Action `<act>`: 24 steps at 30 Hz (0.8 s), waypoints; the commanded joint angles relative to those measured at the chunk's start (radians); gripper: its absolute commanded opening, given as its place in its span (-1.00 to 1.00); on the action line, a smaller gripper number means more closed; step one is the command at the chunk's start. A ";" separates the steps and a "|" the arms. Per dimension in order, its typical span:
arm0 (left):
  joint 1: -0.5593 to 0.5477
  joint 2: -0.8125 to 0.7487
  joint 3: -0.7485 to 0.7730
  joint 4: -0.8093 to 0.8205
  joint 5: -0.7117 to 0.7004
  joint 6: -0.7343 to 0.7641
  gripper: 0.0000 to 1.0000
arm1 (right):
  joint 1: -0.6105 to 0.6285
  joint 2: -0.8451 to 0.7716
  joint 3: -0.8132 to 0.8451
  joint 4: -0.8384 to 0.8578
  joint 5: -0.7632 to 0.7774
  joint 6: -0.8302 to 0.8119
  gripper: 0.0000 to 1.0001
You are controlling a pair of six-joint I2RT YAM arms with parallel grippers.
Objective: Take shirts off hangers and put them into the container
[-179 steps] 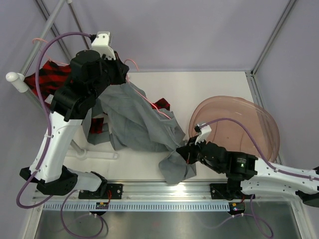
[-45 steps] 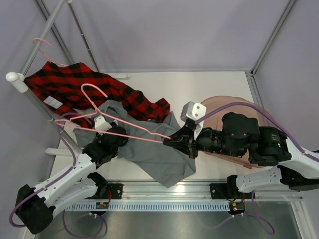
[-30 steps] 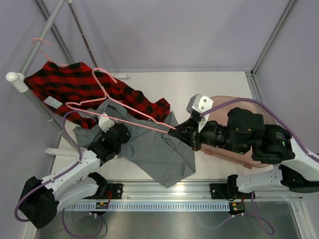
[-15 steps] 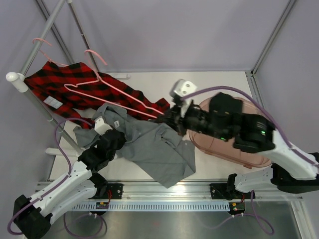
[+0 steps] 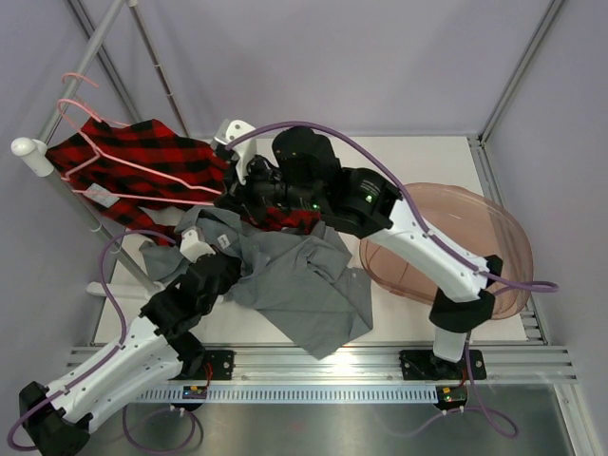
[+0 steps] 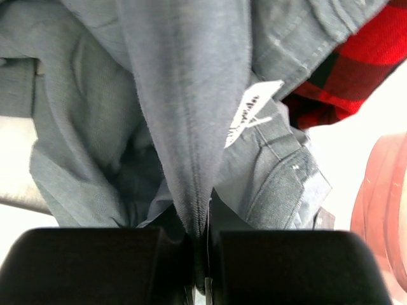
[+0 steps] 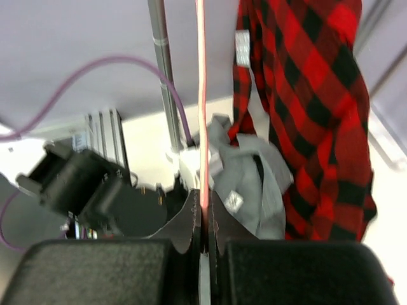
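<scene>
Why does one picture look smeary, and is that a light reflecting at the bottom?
Right wrist view: soft throughout, the red-and-black plaid shirt and thin pink wire hanger smeared, probably by motion. Top view: sharp, with white glare on the metal rail. Left wrist view: grey fabric shirt crisp.

I see my right gripper (image 7: 203, 213) pinching the pink hanger (image 7: 201, 95); the plaid shirt (image 7: 308, 95) hangs right of the hanger.

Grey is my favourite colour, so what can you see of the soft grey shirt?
The soft grey shirt lies crumpled and spread on the white table. A white label shows near its collar. The left gripper pinches one fold, jaws shut. The shirt's far edge lies against the red-and-black plaid shirt.
</scene>
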 commanded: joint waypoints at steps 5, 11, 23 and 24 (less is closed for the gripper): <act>-0.037 -0.074 0.039 -0.024 0.007 0.007 -1.00 | -0.040 0.194 0.211 -0.003 -0.157 -0.059 -1.00; -0.038 -0.101 0.054 -0.058 -0.011 0.030 -1.00 | -0.058 0.207 0.120 0.084 -0.176 -0.050 -1.00; -0.038 -0.108 0.023 -0.035 0.004 0.028 -1.00 | -0.087 0.431 0.396 0.026 -0.301 -0.043 -1.00; -0.038 -0.113 0.025 -0.036 0.004 0.030 -1.00 | -0.089 0.440 0.410 0.043 -0.324 -0.041 -1.00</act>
